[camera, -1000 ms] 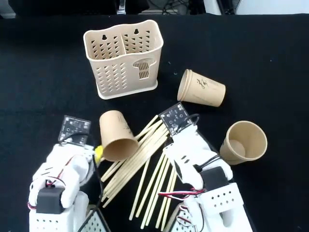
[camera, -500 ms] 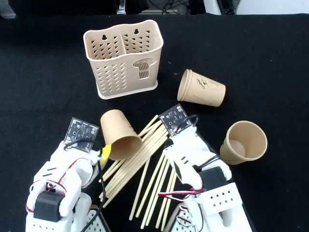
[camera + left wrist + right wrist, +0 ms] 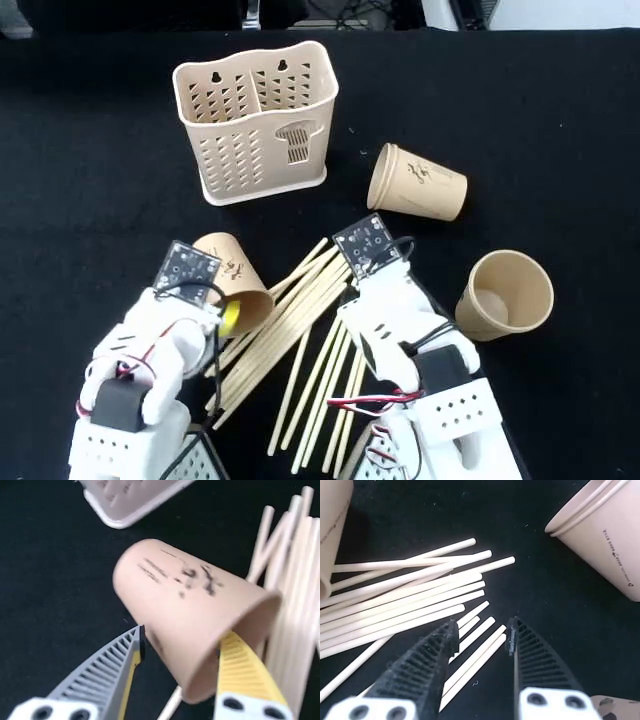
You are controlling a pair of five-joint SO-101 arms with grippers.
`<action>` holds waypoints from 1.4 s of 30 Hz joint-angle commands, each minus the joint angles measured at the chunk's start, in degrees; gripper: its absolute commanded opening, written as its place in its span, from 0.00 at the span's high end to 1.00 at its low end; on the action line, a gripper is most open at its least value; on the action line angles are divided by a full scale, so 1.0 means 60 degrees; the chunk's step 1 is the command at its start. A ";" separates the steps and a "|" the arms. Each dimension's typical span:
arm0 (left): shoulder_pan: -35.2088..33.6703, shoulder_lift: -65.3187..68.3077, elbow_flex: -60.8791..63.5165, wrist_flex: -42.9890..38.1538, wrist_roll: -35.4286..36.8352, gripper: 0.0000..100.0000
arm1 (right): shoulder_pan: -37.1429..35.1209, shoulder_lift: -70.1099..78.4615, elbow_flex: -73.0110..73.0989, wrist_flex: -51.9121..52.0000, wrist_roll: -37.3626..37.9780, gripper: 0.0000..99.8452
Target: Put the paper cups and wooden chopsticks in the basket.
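A cream slotted basket stands at the back. Four paper cups lie on the black cloth: two nested on their side right of the basket, one at the right with its mouth up, and one beside the chopsticks. My left gripper is open around this last cup, the grey finger against its outer wall and the yellow finger at its mouth. Wooden chopsticks lie fanned between the arms. My right gripper hangs open just above the chopsticks.
The right arm covers part of the chopstick pile. A cup rim lies close beside the right gripper. Open black cloth stretches to the left of the basket and along the far right.
The left arm has swung right and forward to the near cup, its yellow finger now at the cup's mouth. The cup has turned slightly. The right arm barely moved.
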State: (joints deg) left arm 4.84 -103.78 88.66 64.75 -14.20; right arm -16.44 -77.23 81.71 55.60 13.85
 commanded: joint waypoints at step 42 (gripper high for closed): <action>-0.0740 -0.0029 -0.5385 0.2549 -0.0044 0.97 | 0.0571 -0.2689 -0.2484 0.2652 0.0850 0.82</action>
State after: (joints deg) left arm 0.79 -104.04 60.09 79.78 -14.02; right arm -14.59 -93.05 70.73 70.64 17.19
